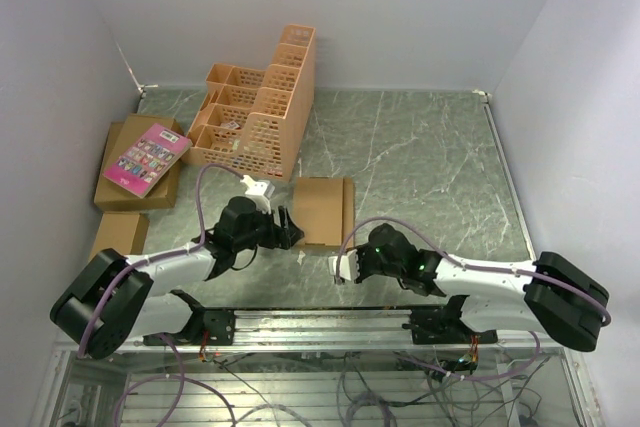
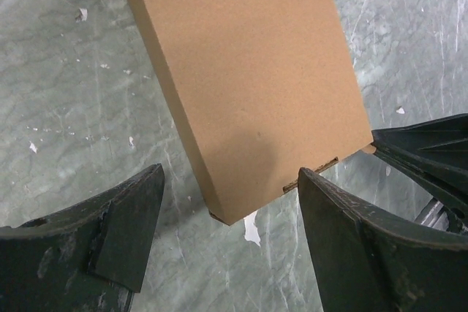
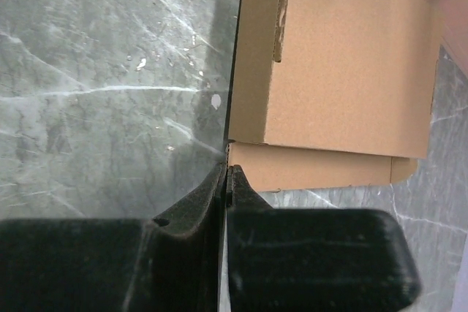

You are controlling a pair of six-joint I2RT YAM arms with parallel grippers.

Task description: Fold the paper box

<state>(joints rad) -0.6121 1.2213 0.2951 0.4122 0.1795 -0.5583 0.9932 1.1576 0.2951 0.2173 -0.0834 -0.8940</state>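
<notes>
Table [image 1: 430, 167]: green marble top. Orange crate [image 1: 262, 107] at back left. Paper box [image 1: 322, 212] lies flat, mid-table, near the arms. L gripper [image 1: 290, 227] spread wide, box's corner btwn its fingers, no grip. R gripper [image 1: 340, 267] clenched, nothing held, tips at box's edge.

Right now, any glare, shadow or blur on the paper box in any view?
Top external: soft, even light, the paper box readable, no glare. Left wrist: box sharp, a soft shadow over its near corner, the fingers of the left gripper dark. Right wrist: box in focus, a dark shadow band along its left edge, the fingers of the right gripper nearly black, with little detail.
</notes>
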